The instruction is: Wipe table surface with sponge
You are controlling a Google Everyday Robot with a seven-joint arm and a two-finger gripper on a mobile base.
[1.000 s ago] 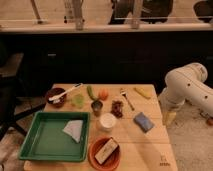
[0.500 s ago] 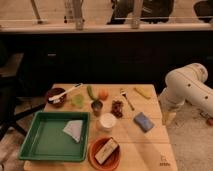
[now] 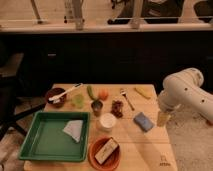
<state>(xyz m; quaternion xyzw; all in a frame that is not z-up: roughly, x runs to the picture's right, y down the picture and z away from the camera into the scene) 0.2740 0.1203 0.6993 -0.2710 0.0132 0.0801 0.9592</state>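
Note:
The blue sponge [image 3: 143, 121] lies flat on the light wood table surface [image 3: 135, 150], right of the white cup [image 3: 106, 121]. My gripper [image 3: 163, 119] hangs from the white arm at the table's right edge, just right of the sponge and apart from it. A small dark mark [image 3: 164, 161] is printed near the table's front right corner.
A green tray [image 3: 37, 145] holds a pale folded cloth [image 3: 73, 129] at front left. An orange plate [image 3: 96, 159] with a tan-and-dark block [image 3: 106, 150] sits in front. A bowl with a spoon [image 3: 56, 96], cucumber [image 3: 91, 92], orange fruit [image 3: 103, 94], fork [image 3: 126, 98] and banana [image 3: 142, 92] lie behind.
The arm and gripper have shifted very slightly; the sponge and other things have not moved.

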